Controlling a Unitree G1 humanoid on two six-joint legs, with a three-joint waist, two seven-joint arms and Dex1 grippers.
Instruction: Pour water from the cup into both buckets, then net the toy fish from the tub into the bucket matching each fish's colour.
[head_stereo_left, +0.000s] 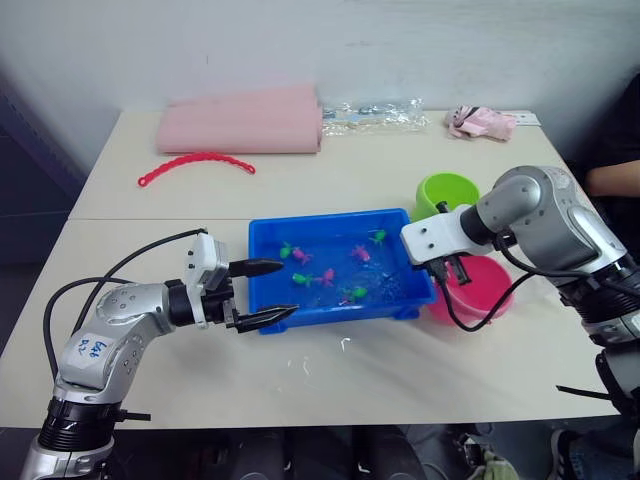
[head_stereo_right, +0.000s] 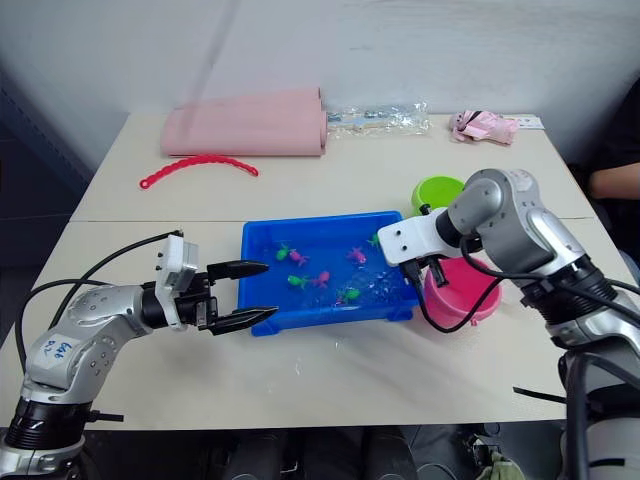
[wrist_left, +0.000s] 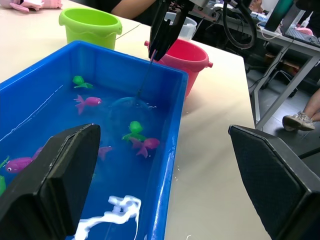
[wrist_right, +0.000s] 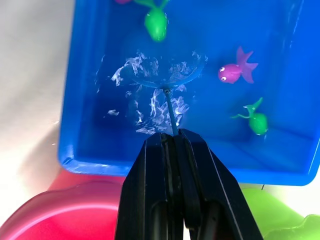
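The blue tub (head_stereo_left: 262, 262) sits near the middle of the pale table (head_stereo_left: 350, 180), holding water and the toy fish (head_stereo_left: 328, 276), green and pink ones scattered across it. The right gripper (wrist_right: 174, 137) hangs over the tub's right end with its two black fingers pressed together on the thin dark handle of the net (wrist_right: 165, 80); the hoop is dipped into the water at the right part of the tub, with a green fish just beside its far rim and a pink fish near it. No fish can be seen inside the mesh. The pink bucket (head_stereo_left: 478, 290) stands touching or just beside the tub's right end, on the near side, and the green bucket (head_stereo_left: 447, 192) stands just beyond it, off the tub's far right corner. The left gripper (head_stereo_left: 268, 293) is held level at the tub's near left corner, its fingers spread wide apart and holding nothing, the tips reaching over the rim. On the far side of the table lie a folded pink cloth (head_stereo_left: 240, 123), a curved red beaded strip (head_stereo_left: 195, 165), a clear plastic bag (head_stereo_left: 375, 115) and a small pink toy (head_stereo_left: 480, 121)
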